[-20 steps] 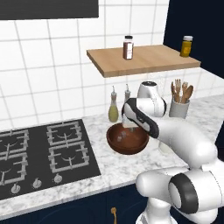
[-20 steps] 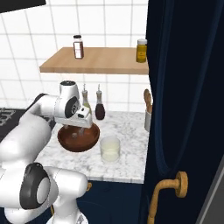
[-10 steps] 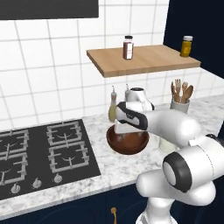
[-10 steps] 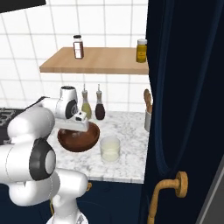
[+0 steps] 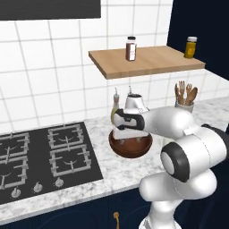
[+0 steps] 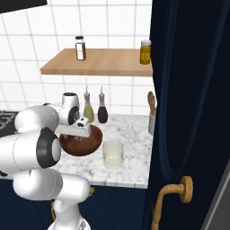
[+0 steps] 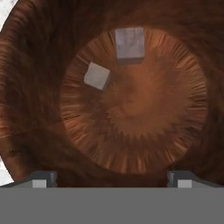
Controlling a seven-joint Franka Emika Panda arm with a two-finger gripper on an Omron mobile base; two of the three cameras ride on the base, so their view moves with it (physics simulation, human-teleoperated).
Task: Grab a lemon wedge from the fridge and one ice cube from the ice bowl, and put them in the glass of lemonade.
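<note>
A: Starting big: white arm bent low over the counter [image 5: 103, 172], hand sunk into the bowl [image 5: 130, 146], seen from the left base view. Stove [image 5: 44, 156] to the left, shelf [image 5: 143, 62] above, utensil holder [image 5: 184, 107] far right.

B: From the right base view, same bowl [image 6: 81, 143], plus the glass [image 6: 113, 153] standing just right of it and a little nearer, pale liquid inside. Hidden behind the arm from the left side. Two oil bottles [image 6: 95, 110] behind the bowl, navy cabinet door [image 6: 188, 112] with gold handle filling the right.

A: Hand view looks straight down into the bowl [image 7: 39, 109]. Two cubes on the bottom: larger-looking cube [image 7: 129, 43] at top, second cube [image 7: 96, 75] to its left, apart from each other.

B: Gripper [image 7: 111, 177]?

A: Spread wide, nothing between the tips, both tips at the bottom edge, clear of the cubes.

B: Against a second ago?

A: Arm swung left and dropped; hand then hung above the bowl's rim, now down inside it. Bowl and glass unmoved.
</note>
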